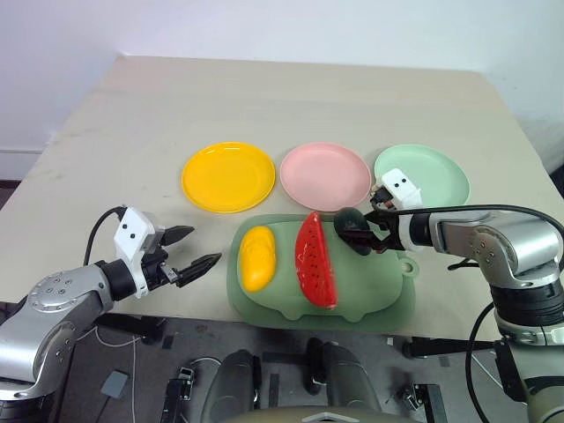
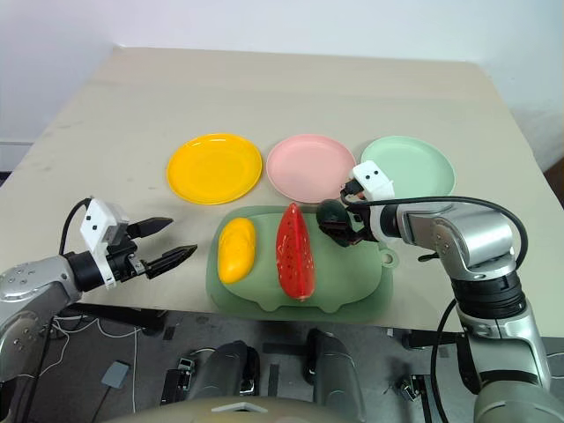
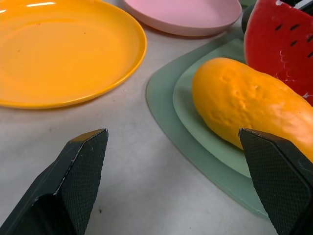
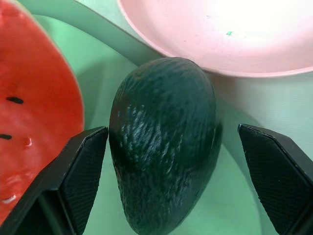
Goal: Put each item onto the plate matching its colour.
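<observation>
dark green bumpy toy avocado [image 4: 164, 142]: between open right claw [image 4: 178, 181] fingers | red seeded watermelon wedge [image 4: 34, 112]: beside | pink plastic plate [image 4: 230, 39]: behind

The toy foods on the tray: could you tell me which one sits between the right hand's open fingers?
The dark green avocado; the mango and watermelon wedge lie further left.

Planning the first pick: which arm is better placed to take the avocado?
Right. Its open end effector already straddles the avocado on the tray, close to the green plate. The left end effector, also open, hovers off the tray's left side, nearer the mango.
</observation>
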Available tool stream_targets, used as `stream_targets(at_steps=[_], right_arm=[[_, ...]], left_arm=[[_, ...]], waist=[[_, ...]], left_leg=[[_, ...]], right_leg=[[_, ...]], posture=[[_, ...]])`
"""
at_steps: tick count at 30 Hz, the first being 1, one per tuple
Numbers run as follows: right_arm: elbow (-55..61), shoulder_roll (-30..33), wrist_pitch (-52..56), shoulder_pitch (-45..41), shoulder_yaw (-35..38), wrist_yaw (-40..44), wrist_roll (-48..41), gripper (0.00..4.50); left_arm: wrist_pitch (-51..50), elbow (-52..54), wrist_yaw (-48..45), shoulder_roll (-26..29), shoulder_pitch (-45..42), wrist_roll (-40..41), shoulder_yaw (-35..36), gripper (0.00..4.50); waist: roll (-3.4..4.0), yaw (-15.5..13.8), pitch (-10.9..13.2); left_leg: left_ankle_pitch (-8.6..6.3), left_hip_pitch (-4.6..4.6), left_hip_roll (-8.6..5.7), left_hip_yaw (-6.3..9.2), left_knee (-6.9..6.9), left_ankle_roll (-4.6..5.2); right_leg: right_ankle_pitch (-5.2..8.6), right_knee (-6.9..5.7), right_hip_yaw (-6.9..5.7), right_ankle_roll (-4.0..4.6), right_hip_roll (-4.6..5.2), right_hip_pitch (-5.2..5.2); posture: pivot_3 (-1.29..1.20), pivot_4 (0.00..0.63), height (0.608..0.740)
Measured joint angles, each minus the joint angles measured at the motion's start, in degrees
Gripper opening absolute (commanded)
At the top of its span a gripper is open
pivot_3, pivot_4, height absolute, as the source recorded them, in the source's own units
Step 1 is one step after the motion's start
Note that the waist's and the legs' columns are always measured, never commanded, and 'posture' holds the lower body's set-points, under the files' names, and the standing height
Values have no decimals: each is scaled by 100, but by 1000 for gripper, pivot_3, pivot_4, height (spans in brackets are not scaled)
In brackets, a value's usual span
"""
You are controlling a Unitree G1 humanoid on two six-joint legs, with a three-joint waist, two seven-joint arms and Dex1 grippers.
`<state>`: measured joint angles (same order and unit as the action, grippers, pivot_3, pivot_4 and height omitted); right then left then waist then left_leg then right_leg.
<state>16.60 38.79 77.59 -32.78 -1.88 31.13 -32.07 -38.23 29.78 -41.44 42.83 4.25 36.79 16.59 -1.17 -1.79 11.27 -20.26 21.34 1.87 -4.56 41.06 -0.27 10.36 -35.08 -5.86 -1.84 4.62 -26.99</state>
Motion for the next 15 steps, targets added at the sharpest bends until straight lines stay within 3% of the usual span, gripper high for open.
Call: stream_targets(at_steps=[2,6,11,15], right_arm=[[-7,-49,-53,7,-25,-43,38,4294],[-18,-126,-91,15,-42,-85,54,3238],[-14,-25,-66,6,72,5,-28,3183],[-280,502,-327,-464,259,189,42,3183]], left_arm=[[-1,0,-2,1,0,0,0,4500],[-4,0,0,10,2,0,2,4500],[-11,2,24,26,66,1,14,4500],[-16,11,39,29,102,5,53,4500]], waist=[[0,16,0],[0,35,0],[0,96,0],[2,128,2]], left_leg=[[0,0,0,0,0,0],[0,0,0,0,0,0],[0,1,0,2,0,0],[0,-1,-1,-1,0,1]], right_leg=[[0,0,0,0,0,0],[0,0,0,0,0,0],[0,0,0,0,1,0],[0,0,1,0,1,-1]], posture=[[0,150,740],[0,150,740],[0,150,740],[0,150,740]])
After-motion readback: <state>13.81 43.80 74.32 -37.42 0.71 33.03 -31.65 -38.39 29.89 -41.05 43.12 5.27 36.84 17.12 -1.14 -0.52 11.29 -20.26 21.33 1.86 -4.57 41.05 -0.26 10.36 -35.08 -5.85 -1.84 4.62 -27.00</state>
